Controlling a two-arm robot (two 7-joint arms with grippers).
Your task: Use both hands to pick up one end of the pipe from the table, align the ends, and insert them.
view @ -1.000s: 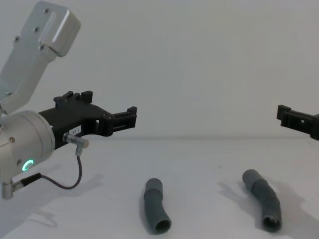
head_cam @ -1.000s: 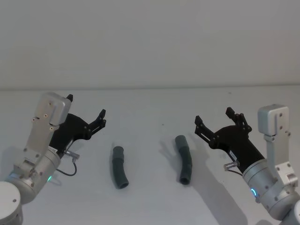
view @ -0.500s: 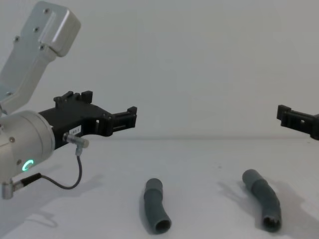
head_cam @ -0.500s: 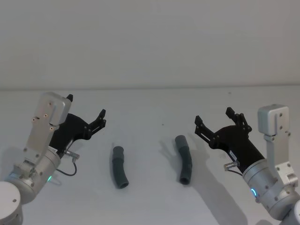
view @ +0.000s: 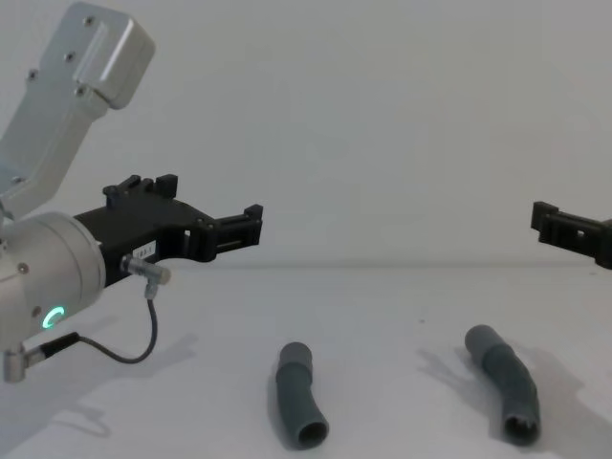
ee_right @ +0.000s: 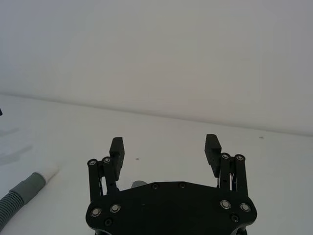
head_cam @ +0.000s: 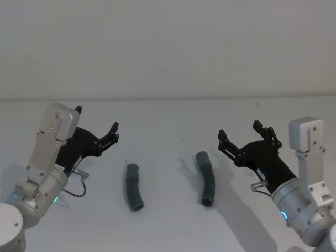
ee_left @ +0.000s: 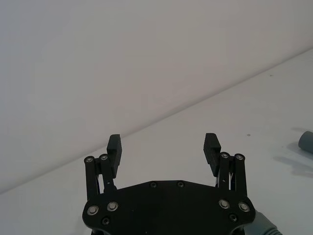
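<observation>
**Both grippers up, jaws wide, pipe pieces flat on the counter**

The left gripper [head_cam: 96, 118] hangs above the white counter [head_cam: 168, 118] on the robot's left. Its jaws are spread wide and hold nothing, which the left wrist view [ee_left: 164, 147] also shows. A green ring light [view: 53, 316] glows on the left arm's wrist, and a thin black cable [view: 124, 356] loops beneath it.

The right gripper [head_cam: 239, 129] hangs above the counter on the robot's right, pointing inward. Its jaws are also wide and hold nothing, as the right wrist view [ee_right: 165, 147] confirms.

The shorter pipe piece [head_cam: 133, 187] lies on the counter between the grippers, nearer the left one. It touches neither gripper. The longer pipe piece [head_cam: 206, 178] lies to its right, apart from it and nearer the right gripper. Both are dark grey and slightly bent. In the chest view their open ends face the robot: shorter [view: 301, 409], longer [view: 507, 382].

The right wrist view shows a ribbed grey piece with a white tip [ee_right: 49, 170] on the counter. I cannot tell which of the two it is.
</observation>
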